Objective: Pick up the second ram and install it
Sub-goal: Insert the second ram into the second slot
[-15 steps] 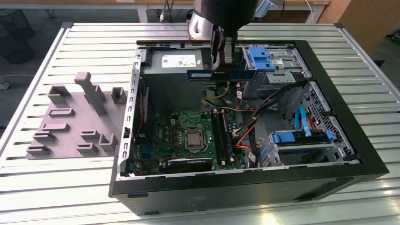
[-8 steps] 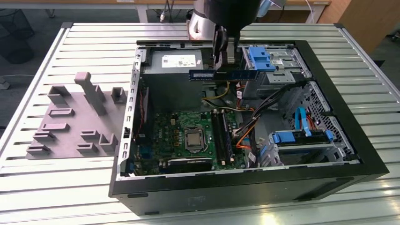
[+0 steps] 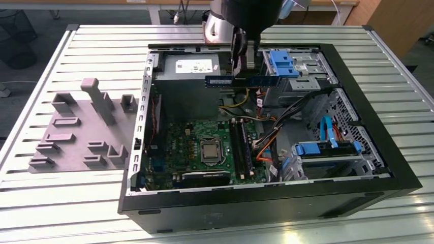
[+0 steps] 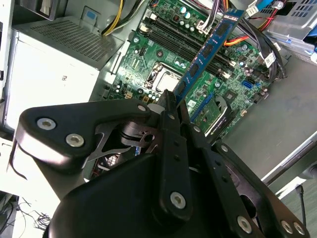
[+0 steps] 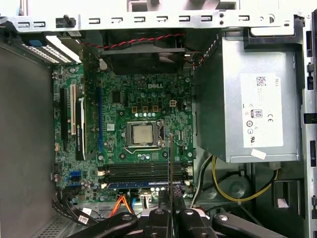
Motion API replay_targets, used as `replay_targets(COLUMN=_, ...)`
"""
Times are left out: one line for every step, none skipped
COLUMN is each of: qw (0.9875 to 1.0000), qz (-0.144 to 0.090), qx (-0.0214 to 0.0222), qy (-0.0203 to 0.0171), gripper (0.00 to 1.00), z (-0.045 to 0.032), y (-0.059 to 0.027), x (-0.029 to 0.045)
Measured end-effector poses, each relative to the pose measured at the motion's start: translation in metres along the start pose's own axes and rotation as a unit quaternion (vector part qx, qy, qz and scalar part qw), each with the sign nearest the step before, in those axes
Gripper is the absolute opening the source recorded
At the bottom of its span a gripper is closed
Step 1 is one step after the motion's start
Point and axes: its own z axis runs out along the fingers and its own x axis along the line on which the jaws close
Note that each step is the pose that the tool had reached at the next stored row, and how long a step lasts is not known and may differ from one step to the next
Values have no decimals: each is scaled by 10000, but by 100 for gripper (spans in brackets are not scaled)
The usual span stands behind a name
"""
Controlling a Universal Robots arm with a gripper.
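Observation:
The second ram (image 3: 243, 81) is a thin board with dark chips, held level in the air above the open computer case, over the gap between the power supply and the drive cage. My gripper (image 3: 243, 75) is shut on its middle from above. In the second wrist view the second ram (image 4: 208, 49) sticks out from the gripper (image 4: 174, 101) toward the motherboard. The first wrist view shows the second ram (image 5: 171, 163) edge-on as a thin line rising from the gripper (image 5: 171, 201). The long memory slots (image 5: 143, 173) lie below it, and the nearest one seems to hold a bluish stick (image 5: 143, 185).
The black case (image 3: 271, 203) lies open on a slatted metal table (image 3: 81, 203). Inside are the green motherboard (image 3: 203, 152), a grey power supply (image 3: 186, 66), blue drive cages (image 3: 285, 63) and loose cables (image 3: 271, 137). A grey fixture block (image 3: 81, 132) sits at the exterior view's left.

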Motion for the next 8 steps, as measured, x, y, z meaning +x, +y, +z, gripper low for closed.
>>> replay_targets(qw=10000, qz=4, qx=0, qy=0, gripper=14, z=0, y=0, x=0)
replay_targets(qw=10000, qz=17, qx=0, qy=1, gripper=14, z=0, y=0, x=0)
replay_targets(qw=10000, qz=50, qx=1, qy=1, gripper=14, z=0, y=0, x=0)
replay_targets(qw=10000, qz=94, qx=2, qy=1, gripper=14, z=0, y=0, x=0)
replay_targets(qw=9999, qz=151, qx=3, qy=0, gripper=14, z=1, y=0, x=0)
replay_targets(qw=9998, qz=210, qx=4, qy=0, gripper=14, z=2, y=0, x=0)
replay_targets(qw=9996, qz=272, qx=5, qy=-1, gripper=14, z=2, y=0, x=0)
replay_targets(qw=9994, qz=336, qx=6, qy=-2, gripper=14, z=3, y=0, x=0)
